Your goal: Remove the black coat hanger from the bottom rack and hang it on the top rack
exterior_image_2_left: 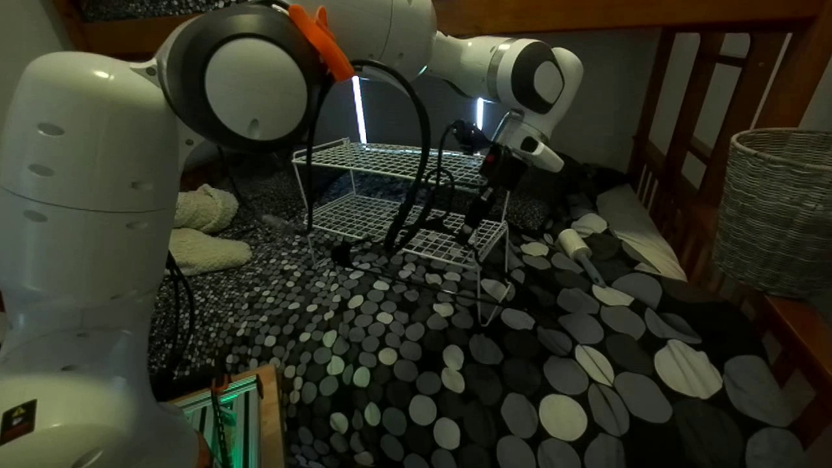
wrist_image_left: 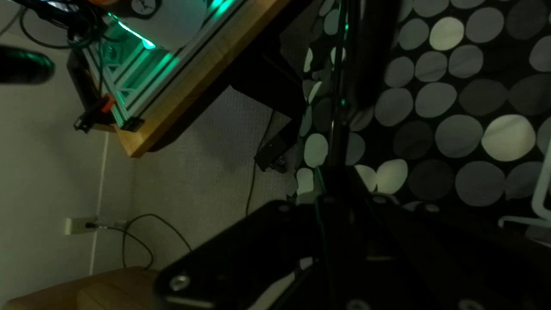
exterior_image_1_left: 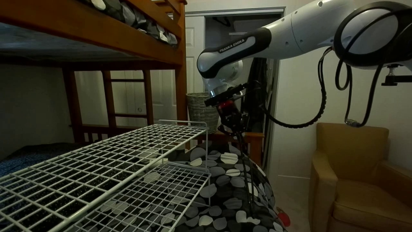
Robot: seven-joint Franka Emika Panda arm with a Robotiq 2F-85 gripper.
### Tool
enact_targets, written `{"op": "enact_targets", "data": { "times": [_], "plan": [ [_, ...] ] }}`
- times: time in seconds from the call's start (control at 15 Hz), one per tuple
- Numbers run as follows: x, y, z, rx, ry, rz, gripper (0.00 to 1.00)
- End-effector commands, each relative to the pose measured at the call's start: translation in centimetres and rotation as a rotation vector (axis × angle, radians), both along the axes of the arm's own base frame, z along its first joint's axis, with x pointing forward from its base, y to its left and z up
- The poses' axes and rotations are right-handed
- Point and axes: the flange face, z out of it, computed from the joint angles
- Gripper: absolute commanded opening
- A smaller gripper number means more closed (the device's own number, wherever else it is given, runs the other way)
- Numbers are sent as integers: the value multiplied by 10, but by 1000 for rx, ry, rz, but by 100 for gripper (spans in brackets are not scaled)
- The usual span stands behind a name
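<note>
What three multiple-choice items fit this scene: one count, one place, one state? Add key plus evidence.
1. How many grid levels does the white wire rack have?
A) one
B) two
C) three

2. Where is the lint roller?
A) on the rack's upper level
B) on the rack's lower level
C) on the dotted bedding

3. How do the fingers and the black coat hanger stand?
A) fingers closed on the hanger
B) fingers open, hanger lying on the lower level
C) fingers open, hanger hooked on the upper level

1: B, as one grid sits above another in both exterior views.
2: C, as it lies on the fabric, apart from the rack, in an exterior view.
3: A, as the hanger hangs down from the fingers in an exterior view.
</note>
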Motion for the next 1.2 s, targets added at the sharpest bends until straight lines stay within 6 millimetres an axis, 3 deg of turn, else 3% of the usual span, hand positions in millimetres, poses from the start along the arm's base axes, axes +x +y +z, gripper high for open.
{"op": "enact_targets", "data": {
  "times": [0.0, 0.33, 0.4, 0.67, 0.73, 1.13],
  "plan": [
    [-17, 13, 15, -111, 75, -58, 2],
    [-19, 24, 20, -268, 0, -137, 2],
    [-19, 23, 16, -204, 50, -118, 8],
    [-18, 26, 18, -250, 24, -130, 8],
    [-19, 27, 18, -266, 32, -150, 2],
    [-17, 35, 16, -391, 35, -365, 2]
  ]
}}
